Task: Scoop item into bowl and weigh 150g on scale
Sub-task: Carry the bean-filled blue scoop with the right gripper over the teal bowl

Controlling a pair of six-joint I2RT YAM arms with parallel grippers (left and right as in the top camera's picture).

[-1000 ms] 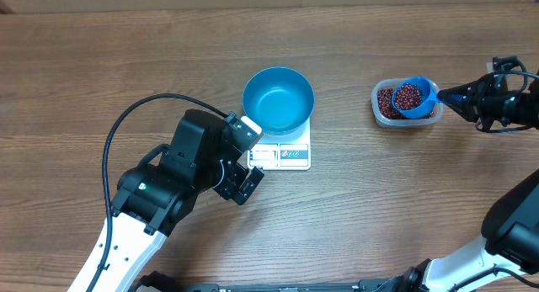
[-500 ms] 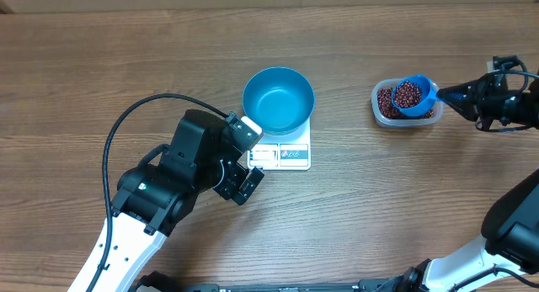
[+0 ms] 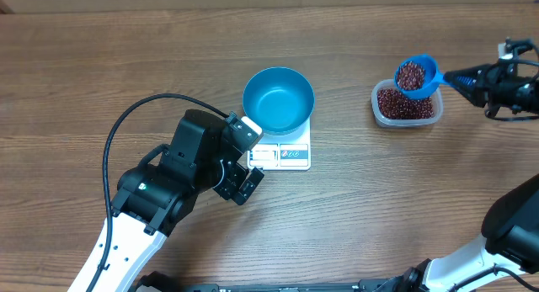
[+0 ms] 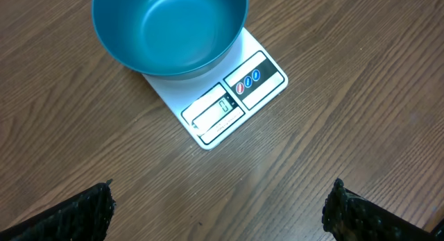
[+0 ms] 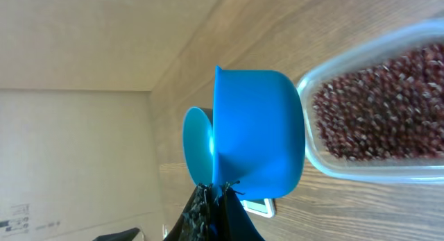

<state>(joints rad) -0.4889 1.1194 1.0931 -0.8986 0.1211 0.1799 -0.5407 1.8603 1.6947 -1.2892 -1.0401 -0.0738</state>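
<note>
Worktop [image 3: 126, 48]: one wood-grain surface carrying every item.
Scale [image 3: 290, 154]: one, white and flat, at mid-worktop; one display window and three small oval buttons on its near edge.
Bowl [image 3: 279, 99]: one, teal, standing upright on the scale's far part and overhanging the platform on that side.
Tub [image 3: 407, 116]: one, clear plastic, well apart from the scale, on the right of the overhead view.
Beans [image 3: 407, 104]: two lots, one heap lying in the tub and one load filling the scoop.
Scoop [image 3: 417, 76]: one, bright blue, held above the tub's far edge with its mouth up and its handle pointing at the right arm.
Right end effector [image 3: 463, 76]: one, clenched on the scoop's handle.
Left end effector [image 4: 220, 217]: one, released, its two fingers spread wide, grasping nothing, hovering just on the near side of the scale.
Cable [image 3: 126, 124]: one, black, looping over the left arm.
</note>
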